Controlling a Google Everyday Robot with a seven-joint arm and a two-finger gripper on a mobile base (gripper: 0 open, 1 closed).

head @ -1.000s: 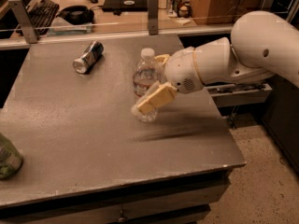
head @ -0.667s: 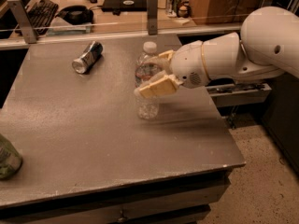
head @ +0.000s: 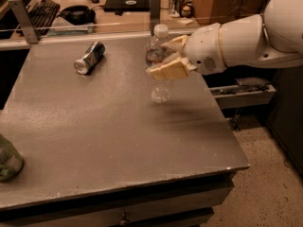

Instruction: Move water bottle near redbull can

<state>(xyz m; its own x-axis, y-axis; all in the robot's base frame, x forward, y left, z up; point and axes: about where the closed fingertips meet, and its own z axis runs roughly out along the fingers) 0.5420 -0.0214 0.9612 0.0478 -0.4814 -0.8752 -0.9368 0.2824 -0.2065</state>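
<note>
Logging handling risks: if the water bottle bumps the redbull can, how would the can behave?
The redbull can lies on its side, so a nudge would probably roll it. Its slim metal body likely slides easily on the smooth table. The hand, right of it, grips the water bottle.

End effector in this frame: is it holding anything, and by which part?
The end effector, above the table's right side, holds the water bottle upright around its mid-body, at the label band below the white cap.
</note>
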